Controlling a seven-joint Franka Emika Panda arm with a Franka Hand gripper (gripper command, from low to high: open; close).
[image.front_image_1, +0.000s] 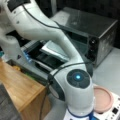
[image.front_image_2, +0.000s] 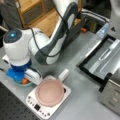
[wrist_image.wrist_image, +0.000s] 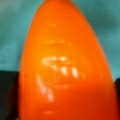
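A glossy orange, carrot-shaped thing (wrist_image.wrist_image: 65, 65) fills the wrist view, with a teal surface (wrist_image.wrist_image: 10, 32) behind it. Dark fingers (wrist_image.wrist_image: 7, 100) press against its two lower sides, so the gripper is shut on it. In a front view the gripper (image.front_image_2: 25, 77) hangs under the white wrist at the lower left, right down at a teal plate (image.front_image_2: 17, 83). A bit of the orange thing (image.front_image_2: 24, 81) shows there. In the other front view the gripper is below the picture's bottom edge.
A pink dish (image.front_image_2: 49, 93) lies on a white panel with buttons (image.front_image_2: 37, 107), just right of the gripper; it also shows as the pink dish (image.front_image_1: 103, 98). A toaster oven (image.front_image_1: 92, 32) stands with its door (image.front_image_2: 100, 60) open. A wooden cabinet (image.front_image_1: 20, 87) is nearby.
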